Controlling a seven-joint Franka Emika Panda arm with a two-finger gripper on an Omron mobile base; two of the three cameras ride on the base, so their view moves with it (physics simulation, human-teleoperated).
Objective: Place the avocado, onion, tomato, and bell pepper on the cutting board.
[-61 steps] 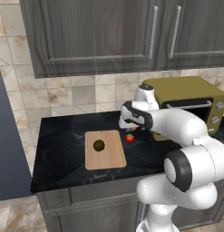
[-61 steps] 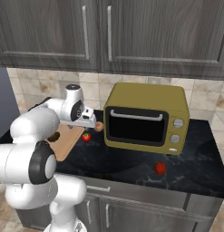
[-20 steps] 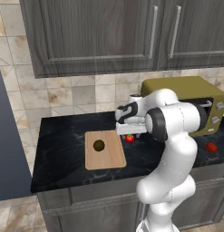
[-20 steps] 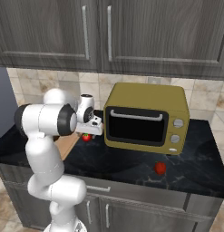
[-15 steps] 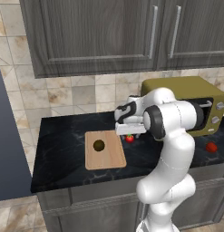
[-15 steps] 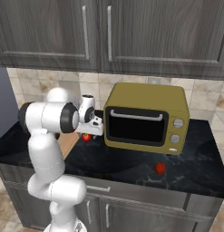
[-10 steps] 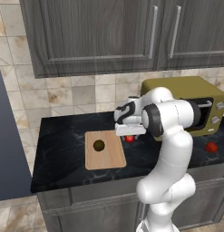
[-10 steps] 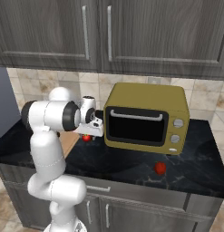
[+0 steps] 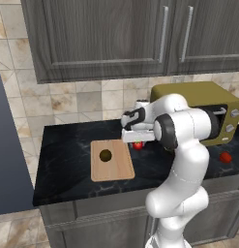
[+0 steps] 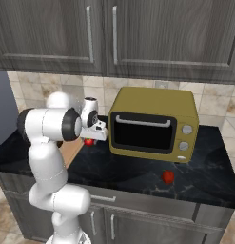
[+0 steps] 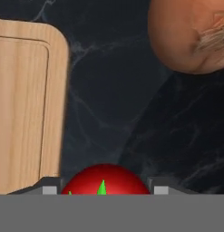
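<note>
I am clamping my gripper (image 11: 102, 190) on the tomato (image 11: 104, 180), one finger on each side, so it cannot roll off the dark counter (image 11: 122, 104) as I raise it. It is just off the counter beside the cutting board (image 9: 111, 160), where the avocado (image 9: 105, 155) is already lying. The onion (image 11: 190, 34) is waiting nearby on the counter, and the bell pepper (image 10: 168, 177) is resting well apart, in front of the toaster oven (image 10: 152, 124).

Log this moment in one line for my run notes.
pincer: shut on tomato | avocado: on cutting board | onion: on counter
</note>
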